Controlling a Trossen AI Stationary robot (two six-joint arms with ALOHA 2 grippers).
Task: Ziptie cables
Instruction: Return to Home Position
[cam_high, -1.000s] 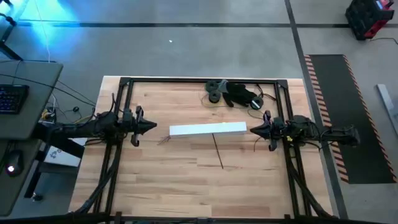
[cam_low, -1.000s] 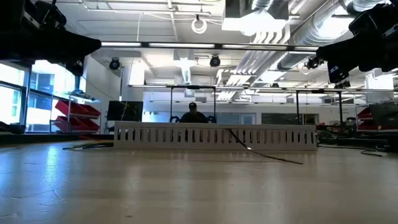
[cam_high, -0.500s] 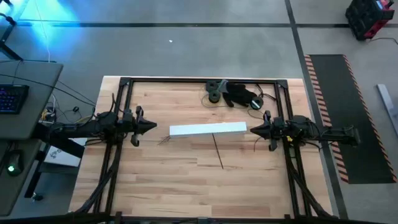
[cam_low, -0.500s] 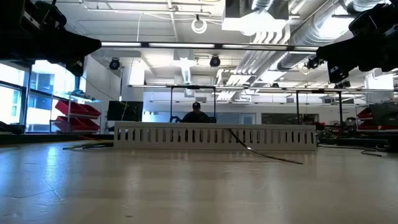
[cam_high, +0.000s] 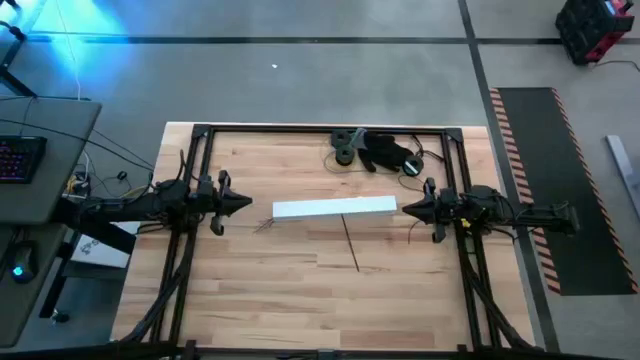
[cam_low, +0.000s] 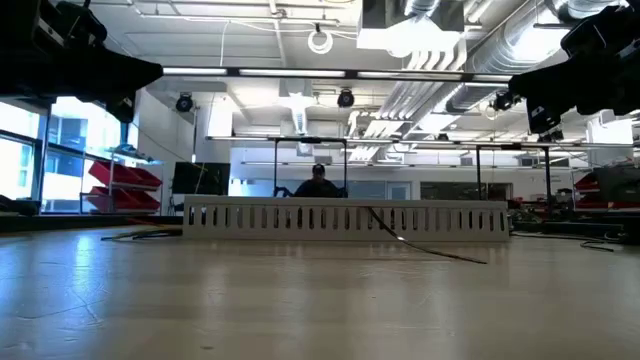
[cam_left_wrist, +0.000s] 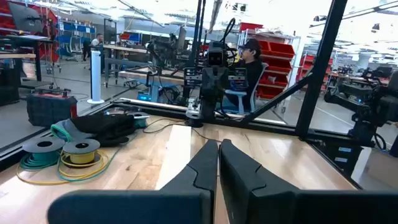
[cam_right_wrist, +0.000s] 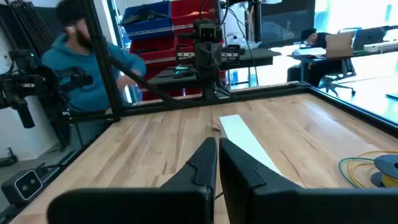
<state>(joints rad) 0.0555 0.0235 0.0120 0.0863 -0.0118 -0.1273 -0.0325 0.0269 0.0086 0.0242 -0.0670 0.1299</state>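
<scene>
Left gripper (cam_high: 247, 203): one, its fingers (cam_left_wrist: 202, 165) pressing together and holding nothing. Right gripper (cam_high: 402, 208): one, likewise closing on nothing, its tips facing the left's. Duct (cam_high: 335, 207): one, white, lying straight ahead of both sets of fingers and between them. Its long axis is running along the line from tip to tip, and it is touching neither gripper. Cables (cam_high: 263, 226): only a few thin strand ends are showing, just past both ends of the duct. They cannot be counted, and the rest are probably lying inside the duct. Each gripper is sitting near some of them. Zip tie: one, dark, running crosswise from the duct's middle. Spools (cam_high: 346, 156): three, beside one dark bundle (cam_high: 385, 152), nearer the right fingers. With nothing gripped, both arms are looking free to draw straight back.
</scene>
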